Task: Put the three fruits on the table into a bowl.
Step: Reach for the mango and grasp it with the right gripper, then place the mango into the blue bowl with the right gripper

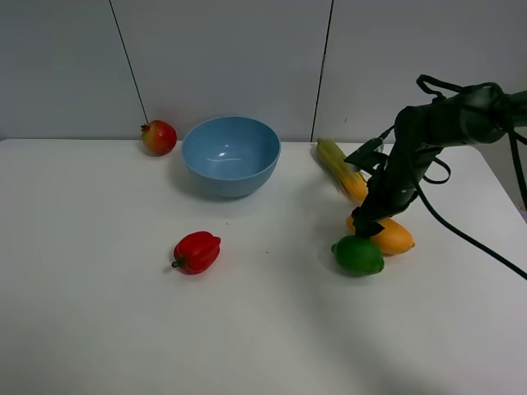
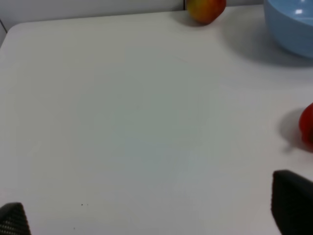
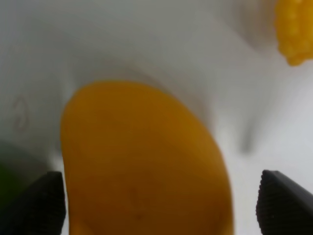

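The orange-yellow mango [image 1: 389, 237] lies on the white table [image 1: 99, 321] at the right, touching the green lime-like fruit [image 1: 358, 255] in front of it. My right gripper [image 1: 367, 224] is open and low over the mango. In the right wrist view the mango [image 3: 146, 166] fills the space between the two fingertips [image 3: 44, 201], and the gripper [image 3: 164, 203] is not closed on it. The pomegranate [image 1: 159, 137] sits at the back left beside the light-blue bowl [image 1: 230, 155], which is empty. My left gripper [image 2: 151, 215] is open over bare table; the pomegranate [image 2: 205, 9] and the bowl [image 2: 291, 27] lie far ahead of it.
A red bell pepper [image 1: 197, 252] lies in front of the bowl, left of centre. A corn cob [image 1: 342, 170] lies just behind the mango, close to my right arm. The corn's tip [image 3: 293, 29] also shows in the right wrist view. A wall runs behind the table.
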Tool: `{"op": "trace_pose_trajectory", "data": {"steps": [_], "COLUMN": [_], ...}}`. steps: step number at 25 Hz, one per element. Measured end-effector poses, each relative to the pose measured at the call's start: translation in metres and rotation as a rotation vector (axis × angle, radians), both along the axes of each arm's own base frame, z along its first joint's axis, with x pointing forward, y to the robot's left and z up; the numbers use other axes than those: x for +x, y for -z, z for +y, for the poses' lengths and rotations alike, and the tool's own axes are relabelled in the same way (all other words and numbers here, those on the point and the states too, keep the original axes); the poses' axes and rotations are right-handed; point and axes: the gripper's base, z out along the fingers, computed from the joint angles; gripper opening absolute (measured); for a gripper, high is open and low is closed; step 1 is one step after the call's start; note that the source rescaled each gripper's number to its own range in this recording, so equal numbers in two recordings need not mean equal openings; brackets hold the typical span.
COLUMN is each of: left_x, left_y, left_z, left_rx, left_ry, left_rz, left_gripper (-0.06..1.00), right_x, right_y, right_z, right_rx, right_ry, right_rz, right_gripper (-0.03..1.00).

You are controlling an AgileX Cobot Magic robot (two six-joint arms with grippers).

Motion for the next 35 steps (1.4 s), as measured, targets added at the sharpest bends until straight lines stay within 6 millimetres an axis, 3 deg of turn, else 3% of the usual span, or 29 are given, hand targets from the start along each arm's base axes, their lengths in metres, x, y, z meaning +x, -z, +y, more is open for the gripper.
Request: {"op": "trace_pose_trajectory", "data": {"steps": [6,8,9,17,21,25,27,30,32,35], "left_x": [0.000,0.000,0.000,0.000,0.000,0.000,0.000,0.000,0.000,0.000], "left_y": [0.000,0.000,0.000,0.000,0.000,0.000,0.000,0.000,0.000,0.000], "left_z": [0.000,0.000,0.000,0.000,0.000,0.000,0.000,0.000,0.000,0.000], "left_rx": [0.000,0.000,0.000,0.000,0.000,0.000,0.000,0.000,0.000,0.000], "left_ry": [0.000,0.000,0.000,0.000,0.000,0.000,0.000,0.000,0.000,0.000], "left_rz": [0.000,0.000,0.000,0.000,0.000,0.000,0.000,0.000,0.000,0.000], "left_gripper": [1.00,1.00,1.00,1.00,1.00,1.00,1.00,1.00,1.00,1.00], "right_x": [0.000,0.000,0.000,0.000,0.003,0.019,0.030,0.041,0.050,0.064], "right_y": [0.015,0.017,0.018,0.015,-0.022,-0.103,-0.147,-0.196,-0.209,-0.205], "right_z": [0.000,0.000,0.000,-0.003,-0.004,0.008,0.021,0.046,0.067,0.101], "right_rx": [-0.009,-0.011,-0.012,-0.032,0.002,0.173,0.284,0.431,0.496,0.543], "right_ry": [0.009,0.010,0.011,0.056,0.096,0.198,0.214,0.199,0.161,0.101], "right_rz": [0.040,0.046,0.049,0.044,-0.063,-0.247,-0.330,-0.424,-0.459,-0.464], "right_gripper": [0.37,0.21,0.00,0.00,0.00,0.00,0.00,0.00,0.00,0.00]}}
